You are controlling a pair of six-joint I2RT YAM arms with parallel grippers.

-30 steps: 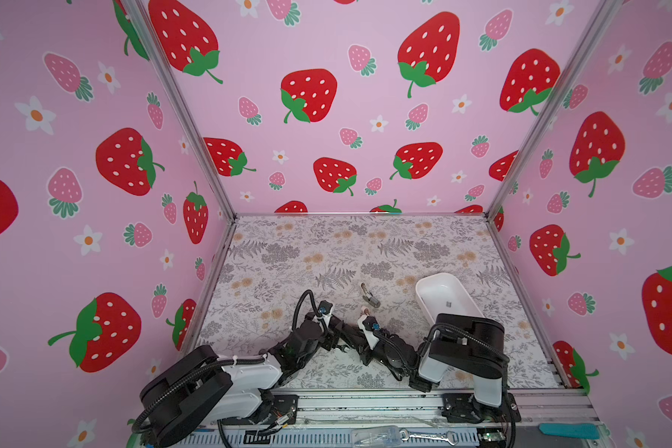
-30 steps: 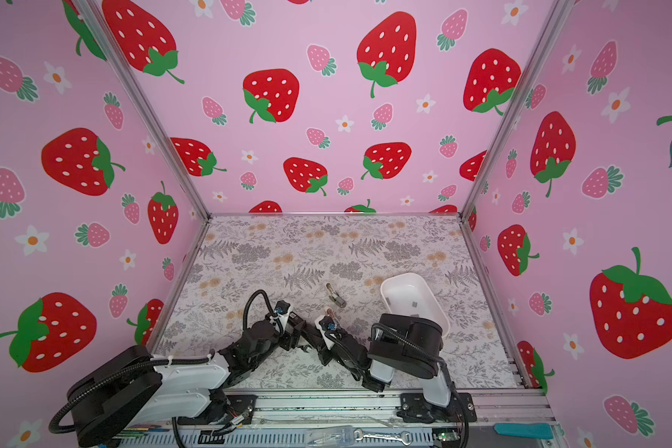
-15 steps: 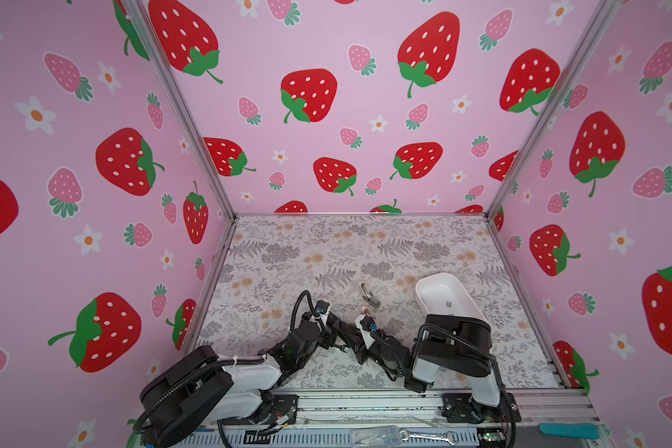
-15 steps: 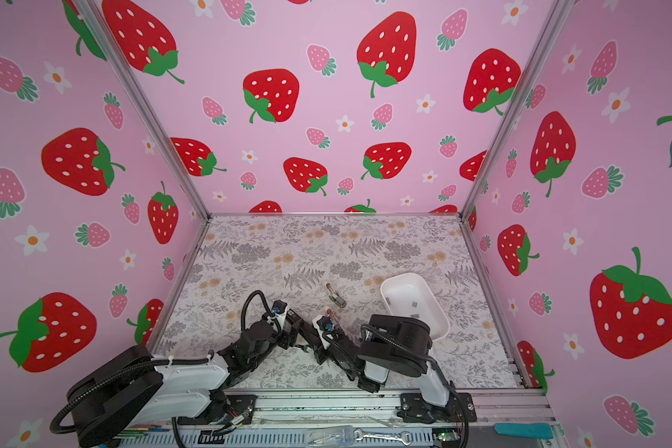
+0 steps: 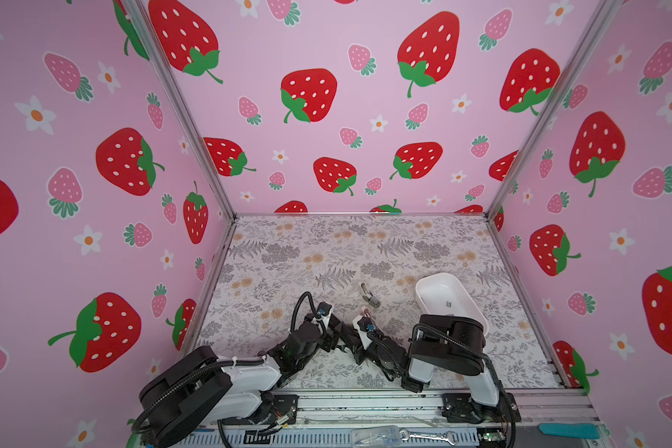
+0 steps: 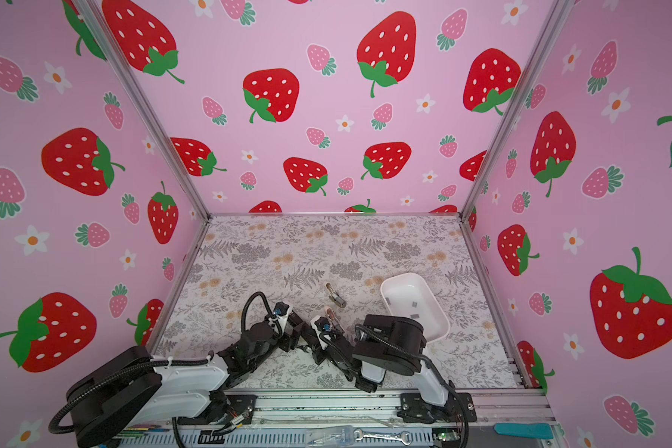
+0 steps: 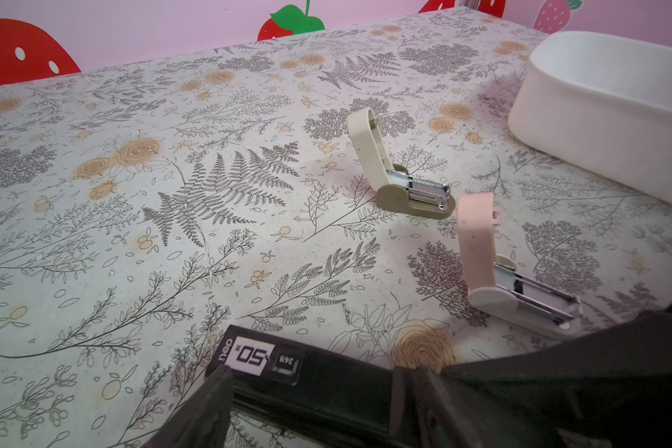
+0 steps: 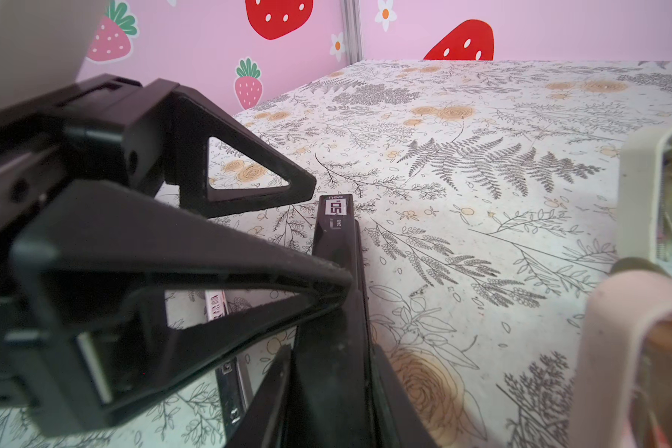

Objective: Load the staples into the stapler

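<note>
The left gripper (image 8: 330, 232) holds nothing: its black triangular fingers stand well apart, and one tip touches the side of the long slim black stapler (image 7: 319, 372) with a white label at its end. The right gripper (image 8: 332, 399) comes in from the opposite end, and its fingers look pressed against either side of the same black bar, clamped on it. The stapler is down at the floral-patterned table sheet (image 7: 171, 194), near the front edge, between the two grippers. Silver metal shows under its black top, but I cannot tell whether the top is raised. It is probably stiff, fairly heavy, smooth and hinged, so it is best pinned at the rear while the labelled front end is lifted. The staples (image 6: 412, 305), small flat grey metal strips, lie in the white oval plastic tray (image 7: 598, 128), well apart to the right. They are likely light, thin and brittle, best pinched by their long edges. A small beige stapler (image 7: 404, 186) and a small pink stapler (image 7: 478, 248), both hinged open, lie between the black stapler and the tray. Both arms are folded low from the front rail, with the right elbow over the tray's near end.
</note>
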